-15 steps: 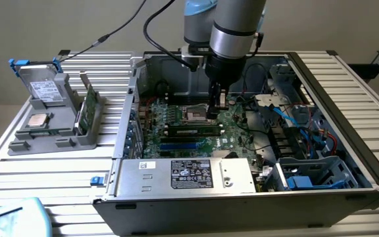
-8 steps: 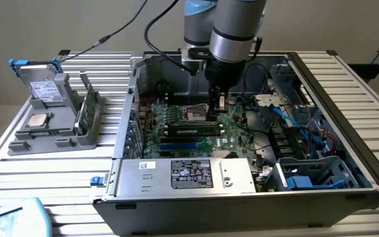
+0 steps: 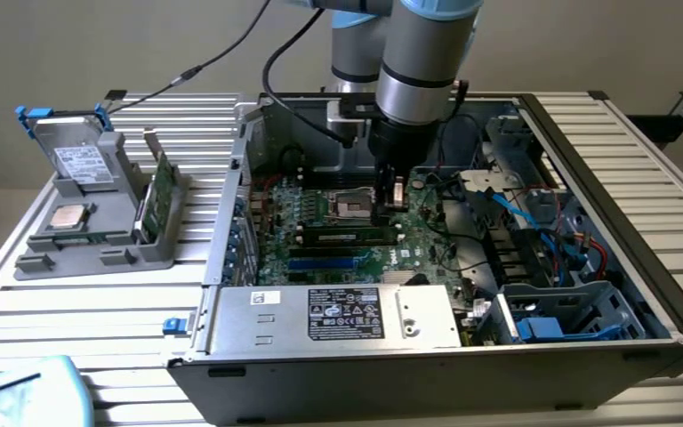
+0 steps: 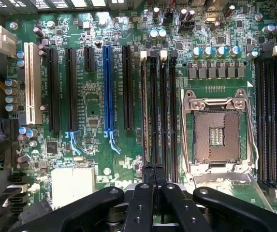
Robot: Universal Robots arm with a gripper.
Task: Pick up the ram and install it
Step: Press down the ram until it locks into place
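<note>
Here, note the slim green ram stick with black chips standing in a slot just beside the square silver processor socket. See the black gripper pressed together just above one end of the stick. Judge it light, stiff, fragile; hold long edges, not chips. Find the chip face in the exterior view, touching fingertips in the wrist view.

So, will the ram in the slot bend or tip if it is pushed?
Probably stiff and light: the ram is a slim board. Standing on edge in its slot, it should hardly tip. Being so thin, it may crack under a hard sideways push.
</note>
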